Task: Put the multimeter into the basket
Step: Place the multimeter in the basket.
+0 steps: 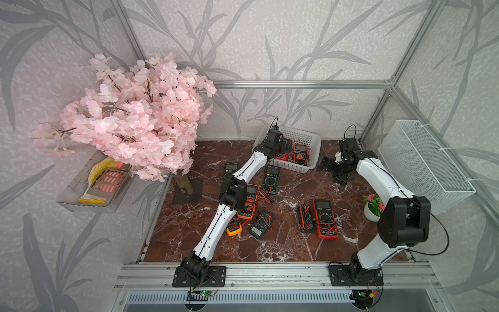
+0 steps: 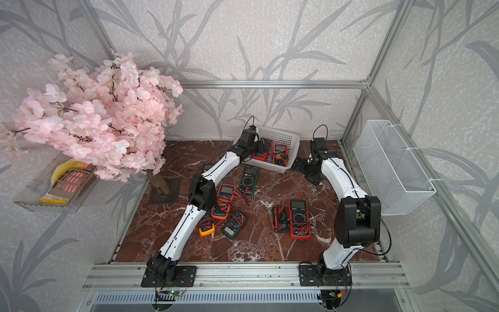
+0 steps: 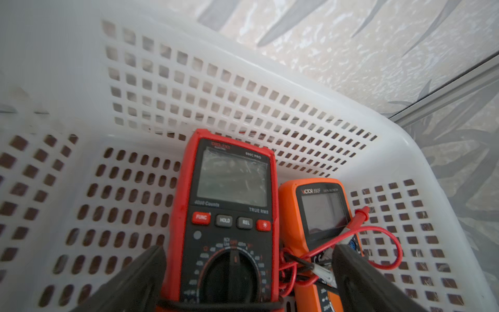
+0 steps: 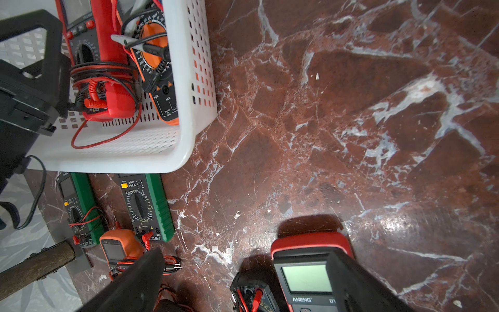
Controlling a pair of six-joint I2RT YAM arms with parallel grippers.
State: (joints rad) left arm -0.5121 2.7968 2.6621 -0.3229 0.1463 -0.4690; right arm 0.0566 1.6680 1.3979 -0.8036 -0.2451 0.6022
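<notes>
Now, left pincer (image 3: 248, 250) spread inside the basket (image 3: 405, 151), pinching nothing; the red meter (image 3: 229, 189) lies flat on the basket floor between its fingers (image 3: 129, 283), long axis running straight ahead of the pincer, an orange meter (image 3: 321, 210) just beside it. Judged deposited; a lift clear seems next. Right pincer (image 4: 245, 252), likewise spread and empty, hangs over the surface (image 4: 351, 108) beside the basket; the ANENG meter (image 4: 305, 278) lies ahead of it, long axis along its reach, nearer this arm.

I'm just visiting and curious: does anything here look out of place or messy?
Nothing looks broken or spilled. One untidy bit is a red wire looping loose beside the red meter and orange meter in the white basket, rather than wound up.
</notes>
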